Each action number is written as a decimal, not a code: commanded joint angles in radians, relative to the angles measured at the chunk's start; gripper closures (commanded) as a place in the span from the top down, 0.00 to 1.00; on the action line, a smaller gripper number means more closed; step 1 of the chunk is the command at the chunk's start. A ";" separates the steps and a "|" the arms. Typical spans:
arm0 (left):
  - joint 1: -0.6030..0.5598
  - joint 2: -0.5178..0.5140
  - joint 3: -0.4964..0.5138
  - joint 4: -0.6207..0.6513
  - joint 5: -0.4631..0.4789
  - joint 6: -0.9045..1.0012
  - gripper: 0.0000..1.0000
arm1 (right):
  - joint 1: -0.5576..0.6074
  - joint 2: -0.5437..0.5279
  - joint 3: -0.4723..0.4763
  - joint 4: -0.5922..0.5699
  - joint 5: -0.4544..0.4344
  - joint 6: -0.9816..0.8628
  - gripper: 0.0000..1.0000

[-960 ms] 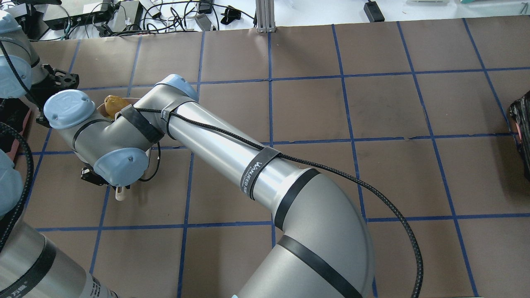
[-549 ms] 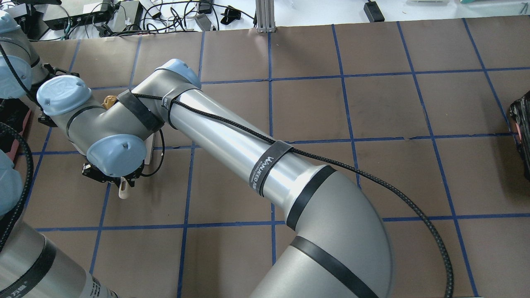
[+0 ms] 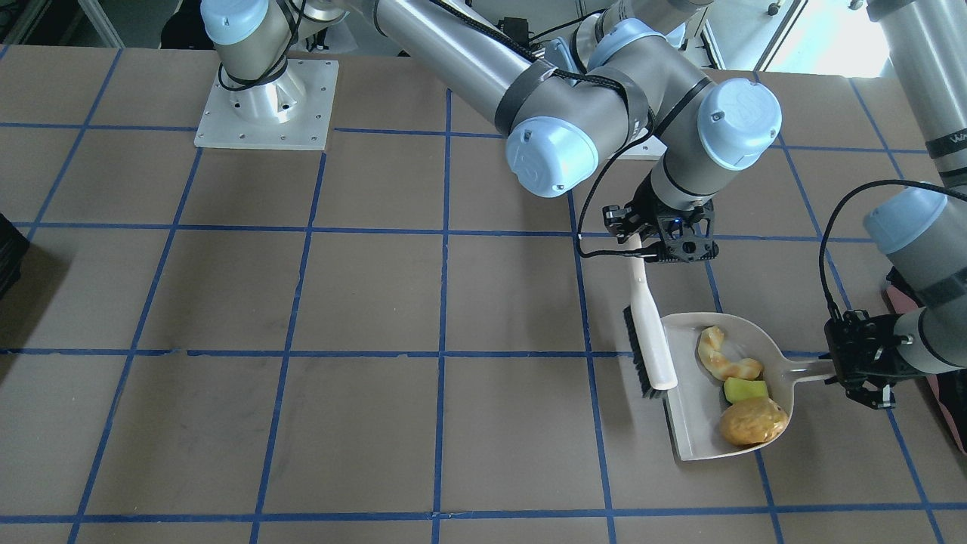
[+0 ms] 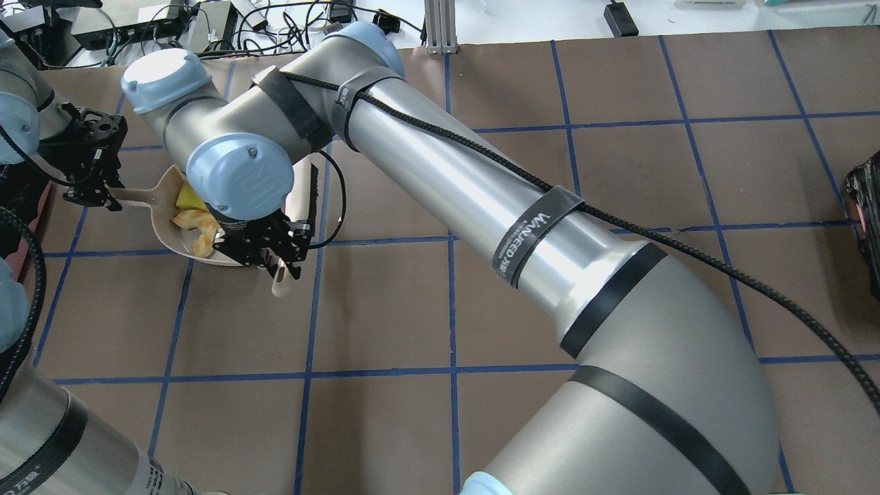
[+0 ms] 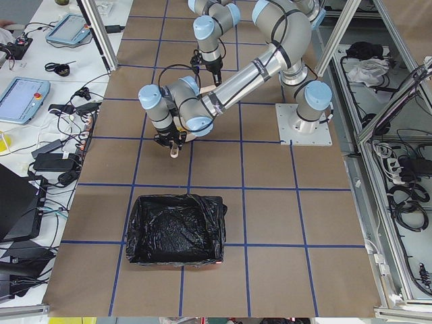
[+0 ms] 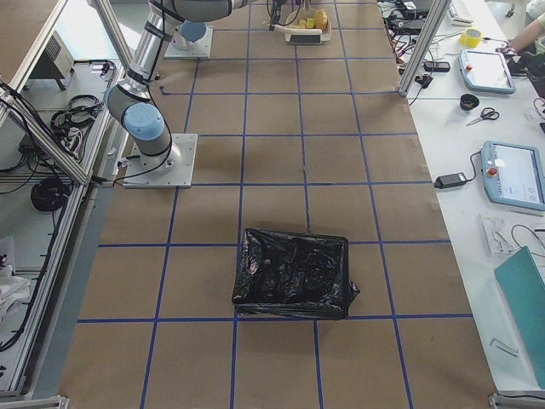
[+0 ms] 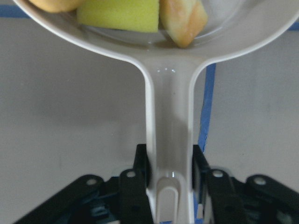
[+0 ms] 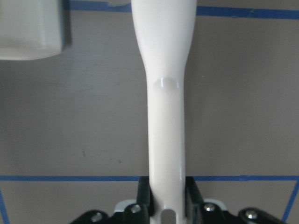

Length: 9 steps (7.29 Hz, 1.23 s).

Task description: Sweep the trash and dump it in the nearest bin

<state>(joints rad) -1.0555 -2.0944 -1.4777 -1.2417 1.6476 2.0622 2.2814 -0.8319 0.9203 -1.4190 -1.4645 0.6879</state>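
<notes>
While my left claw [image 3: 838,366] clamped the handle of the off-white dustpan [image 3: 691,434], my right claw [image 3: 642,245] was closed on the white brush [image 3: 650,332], which stood just beside the pan's open edge. The trash lay inside the dustpan: brown lump [image 3: 752,423], tan pastry [image 3: 725,359] and yellow wedge [image 3: 744,390]. The black-lined bin [image 5: 175,229] sat well apart.

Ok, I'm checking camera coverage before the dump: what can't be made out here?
Bread lump: overhead, hidden under the right arm.
Bin: front view, cut off by the right edge, only a pink sliver shows; overhead, cut by the left edge.
Brush bristles: right wrist view, beyond the top edge.
</notes>
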 commanded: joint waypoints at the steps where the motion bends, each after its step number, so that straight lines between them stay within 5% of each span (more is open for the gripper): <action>1: 0.136 0.013 0.014 -0.012 -0.085 0.160 0.00 | -0.062 -0.180 0.293 -0.073 -0.028 -0.004 0.00; 3: 0.205 0.011 0.074 -0.068 -0.075 0.240 0.00 | -0.069 -0.370 0.653 -0.325 -0.027 -0.002 0.00; 5: 0.270 0.013 0.240 -0.250 -0.016 0.310 0.00 | -0.069 -0.516 0.927 -0.477 -0.024 0.019 0.00; 7: 0.339 -0.039 0.396 -0.295 0.006 0.424 0.00 | -0.069 -0.565 1.031 -0.557 -0.017 0.065 0.00; 9: 0.377 -0.081 0.488 -0.285 0.030 0.456 0.00 | -0.072 -0.561 1.037 -0.543 -0.011 0.071 0.00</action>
<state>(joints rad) -0.7075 -2.1466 -1.0643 -1.5279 1.6576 2.4906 2.2105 -1.3904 1.9434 -1.9632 -1.4790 0.7516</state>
